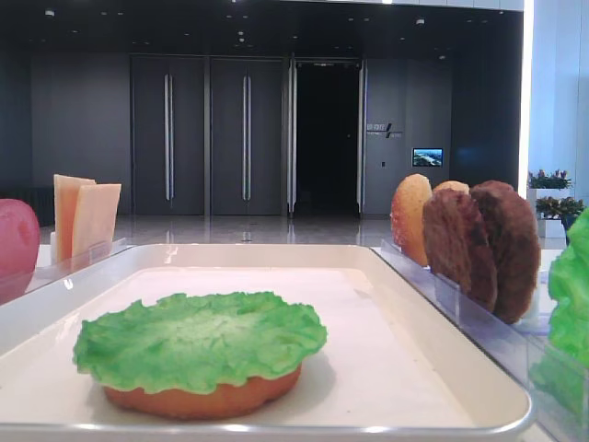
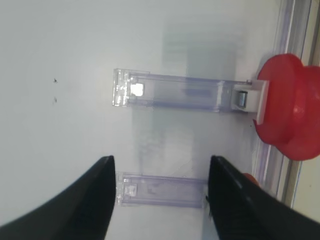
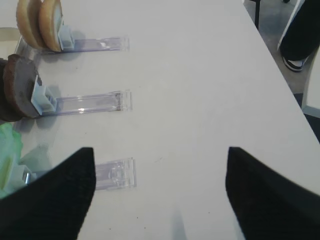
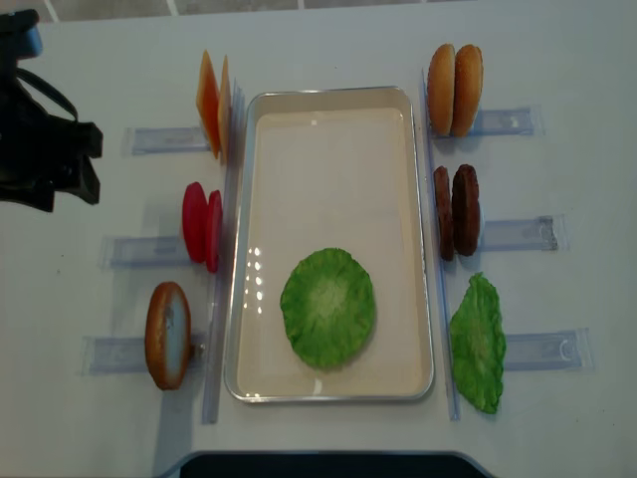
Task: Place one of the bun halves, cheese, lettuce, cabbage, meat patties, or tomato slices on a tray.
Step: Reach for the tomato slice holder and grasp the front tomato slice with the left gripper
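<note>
Lettuce, ruffled green, apparently caps bun.

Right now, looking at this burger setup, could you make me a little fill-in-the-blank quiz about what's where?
1. On the tray, the lettuce lies on top of a ____.
2. The red tomato slices stand in a holder on the tray's ____ side in the overhead view.
3. Both meat patties stand on edge, ____ the tray.
4. The right gripper hovers over the table with its jaws ____.

Missing words: bun half; left; outside; open
</note>
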